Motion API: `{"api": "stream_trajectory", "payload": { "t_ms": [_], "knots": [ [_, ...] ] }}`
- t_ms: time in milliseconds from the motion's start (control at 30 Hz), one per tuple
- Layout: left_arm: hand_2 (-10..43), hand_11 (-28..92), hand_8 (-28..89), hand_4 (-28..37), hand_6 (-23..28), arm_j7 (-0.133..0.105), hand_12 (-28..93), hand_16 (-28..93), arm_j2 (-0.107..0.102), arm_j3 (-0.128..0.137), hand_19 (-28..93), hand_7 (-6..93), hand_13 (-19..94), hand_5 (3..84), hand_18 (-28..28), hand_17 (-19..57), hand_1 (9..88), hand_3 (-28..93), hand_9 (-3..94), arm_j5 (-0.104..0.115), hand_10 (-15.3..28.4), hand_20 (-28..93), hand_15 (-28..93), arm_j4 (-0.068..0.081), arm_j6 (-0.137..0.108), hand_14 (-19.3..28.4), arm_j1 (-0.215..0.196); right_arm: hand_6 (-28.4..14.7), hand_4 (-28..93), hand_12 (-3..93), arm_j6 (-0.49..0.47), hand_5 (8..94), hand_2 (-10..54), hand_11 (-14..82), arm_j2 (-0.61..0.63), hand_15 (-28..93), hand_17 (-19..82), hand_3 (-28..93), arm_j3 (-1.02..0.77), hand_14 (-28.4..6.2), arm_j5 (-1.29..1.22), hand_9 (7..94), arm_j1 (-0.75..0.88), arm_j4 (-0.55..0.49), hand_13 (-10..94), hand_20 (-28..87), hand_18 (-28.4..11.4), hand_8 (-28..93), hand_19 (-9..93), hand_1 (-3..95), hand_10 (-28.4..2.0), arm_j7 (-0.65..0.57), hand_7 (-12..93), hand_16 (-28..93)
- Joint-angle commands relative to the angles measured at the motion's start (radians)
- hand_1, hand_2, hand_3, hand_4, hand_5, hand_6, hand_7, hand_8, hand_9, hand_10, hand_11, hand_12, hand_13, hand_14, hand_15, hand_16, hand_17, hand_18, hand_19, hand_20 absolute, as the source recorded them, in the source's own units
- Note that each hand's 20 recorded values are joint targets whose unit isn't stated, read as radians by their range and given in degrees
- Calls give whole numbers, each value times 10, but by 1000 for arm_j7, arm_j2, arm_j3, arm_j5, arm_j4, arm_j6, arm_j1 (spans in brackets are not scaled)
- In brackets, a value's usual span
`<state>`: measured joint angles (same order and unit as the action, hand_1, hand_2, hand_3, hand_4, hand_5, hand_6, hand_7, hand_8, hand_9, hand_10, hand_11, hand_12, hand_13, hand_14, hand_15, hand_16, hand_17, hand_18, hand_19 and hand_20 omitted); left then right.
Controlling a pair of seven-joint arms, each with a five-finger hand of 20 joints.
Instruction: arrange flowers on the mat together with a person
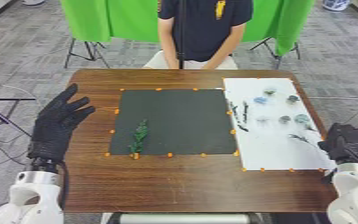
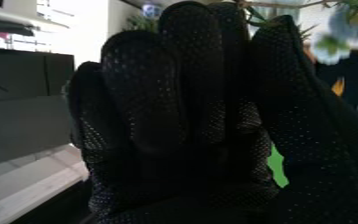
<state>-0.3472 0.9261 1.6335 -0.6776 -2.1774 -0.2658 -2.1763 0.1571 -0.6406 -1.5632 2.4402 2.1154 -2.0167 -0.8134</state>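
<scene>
My left hand (image 1: pixel 58 122) is held open over the table's left edge, beside the black mat (image 1: pixel 171 117). A green leafy sprig (image 1: pixel 140 136) lies upright on that mat's lower left. My right hand (image 1: pixel 349 142) is at the right edge of the white mat (image 1: pixel 273 155), close to the stem end of a dark sprig (image 1: pixel 300 137). In the right wrist view, my right hand (image 2: pixel 175 100) has a twig (image 2: pixel 295 6) near its far end; whether it holds the twig is unclear. Pale flowers (image 2: pixel 331 47) appear beyond it.
On the white mat lie a blue flower (image 1: pixel 261 100), a pale flower (image 1: pixel 270 91), several greyish flowers (image 1: pixel 285 119) and dark stems (image 1: pixel 245 111). Orange clips (image 1: pixel 169 155) line both mats. A person sits behind the brown table's far edge (image 1: pixel 149 74).
</scene>
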Motion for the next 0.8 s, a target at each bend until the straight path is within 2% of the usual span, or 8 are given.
{"api": "stream_trajectory", "payload": {
  "t_ms": [33,100,133,267,433,500,533,800],
  "knots": [
    [46,227,-85,-228,59,-9,110,-76,-7,5,518,115,300,368,284,-82,261,771,383,8,194,130,500,-5,-14,279,-19,-2,-283,197,50,875,-90,299,-1,554,566,655,4,-66,18,924,-46,-108,862,117,-152,100,932,545,-109,14,167,195],
    [46,227,-86,-228,59,-10,110,-75,-7,8,518,115,300,368,284,-82,261,770,383,11,195,130,501,-7,-18,279,-20,-3,-282,198,47,878,-92,300,-7,556,567,661,42,-69,1,926,-100,-136,864,138,-156,103,932,546,-110,20,163,196],
    [47,227,-86,-228,59,-3,110,-75,-3,13,518,115,300,368,284,-82,261,770,383,6,195,130,501,-8,-16,280,-21,-4,-282,198,30,880,-93,301,-17,557,568,660,75,-70,-1,928,-145,-147,865,140,-157,104,932,549,-110,20,163,196],
    [47,227,-85,-228,59,-14,110,-76,-13,22,518,115,300,369,284,-82,260,770,383,16,195,130,501,-15,-28,280,-37,-9,-275,198,23,888,-94,297,-22,557,570,659,280,-71,-59,931,-376,-166,872,162,-162,112,932,553,-112,43,155,195],
    [47,227,-86,-228,60,-24,111,-76,-26,33,518,114,300,369,284,-82,260,770,383,24,195,130,501,-24,-42,280,-57,-12,-264,198,14,892,-95,299,-78,556,577,665,592,-69,-76,935,-673,-109,879,173,-163,120,932,551,-118,81,153,192],
    [47,227,-85,-228,59,-17,111,-76,-21,36,518,114,301,369,284,-82,260,771,383,20,195,130,500,-25,-39,280,-54,-13,-261,196,14,894,-95,301,-88,556,579,665,733,-70,-61,936,-789,-73,880,179,-162,122,932,550,-118,91,151,192],
    [47,227,-85,-228,59,1,111,-76,-12,40,518,114,300,369,284,-82,260,770,383,11,195,130,501,-25,-32,280,-50,-13,-261,196,-11,895,-95,301,-117,556,580,664,766,-70,-53,936,-815,-55,881,181,-162,123,932,551,-118,101,150,192],
    [47,227,-86,-227,59,20,111,-76,-11,39,518,114,301,369,284,-82,260,769,383,3,195,130,500,-26,-28,280,-34,-14,-254,195,-79,897,-95,306,-286,557,582,666,994,-70,-73,937,-969,74,883,191,-163,128,932,550,-120,96,148,194]
  ]
}}
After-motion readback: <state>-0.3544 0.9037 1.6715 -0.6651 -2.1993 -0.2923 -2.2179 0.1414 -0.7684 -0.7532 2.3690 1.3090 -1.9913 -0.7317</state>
